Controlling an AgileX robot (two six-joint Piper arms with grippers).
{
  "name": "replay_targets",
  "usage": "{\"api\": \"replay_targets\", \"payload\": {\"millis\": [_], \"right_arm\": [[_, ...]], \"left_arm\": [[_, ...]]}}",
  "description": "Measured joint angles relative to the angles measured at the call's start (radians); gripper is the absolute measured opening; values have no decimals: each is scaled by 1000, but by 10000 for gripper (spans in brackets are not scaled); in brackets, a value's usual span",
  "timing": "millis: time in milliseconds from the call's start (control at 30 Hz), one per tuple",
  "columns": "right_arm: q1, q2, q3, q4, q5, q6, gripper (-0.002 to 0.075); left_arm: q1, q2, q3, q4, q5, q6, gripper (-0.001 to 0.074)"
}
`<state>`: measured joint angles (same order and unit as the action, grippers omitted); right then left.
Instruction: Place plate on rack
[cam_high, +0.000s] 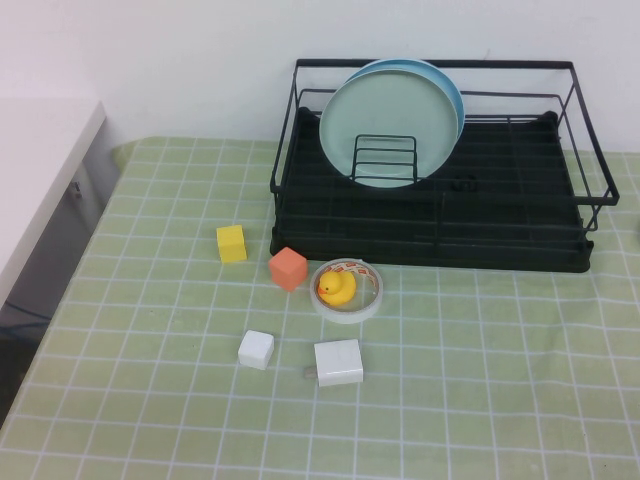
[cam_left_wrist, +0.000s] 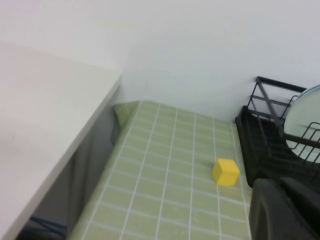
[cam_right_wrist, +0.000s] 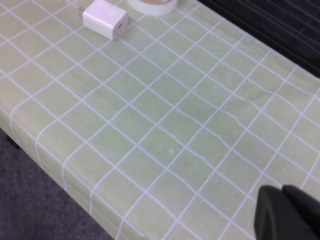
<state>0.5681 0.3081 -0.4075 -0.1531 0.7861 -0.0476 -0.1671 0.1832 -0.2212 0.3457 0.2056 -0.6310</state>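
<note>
The pale mint-green plate stands upright in the black wire rack, leaning at the small wire divider. A sky-blue plate stands right behind it. Part of the mint plate's edge and the rack's corner show in the left wrist view. Neither arm shows in the high view. My left gripper is shut and empty, well short of the rack. My right gripper is shut and empty, well above the checked cloth near the table's front edge.
On the green checked cloth in front of the rack lie a yellow cube, an orange cube, a tape roll with a yellow duck inside, a white cube and a white charger. A white counter stands at the left.
</note>
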Motion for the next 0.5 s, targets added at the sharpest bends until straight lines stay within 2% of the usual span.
{"api": "replay_targets", "payload": {"millis": [167, 500], "right_arm": [[0, 0, 2, 0, 0, 0, 0], [0, 0, 2, 0, 0, 5, 0]], "left_arm": [[5, -72, 82, -1, 4, -66, -1], [5, -79, 162, -4, -1, -161, -1]]}}
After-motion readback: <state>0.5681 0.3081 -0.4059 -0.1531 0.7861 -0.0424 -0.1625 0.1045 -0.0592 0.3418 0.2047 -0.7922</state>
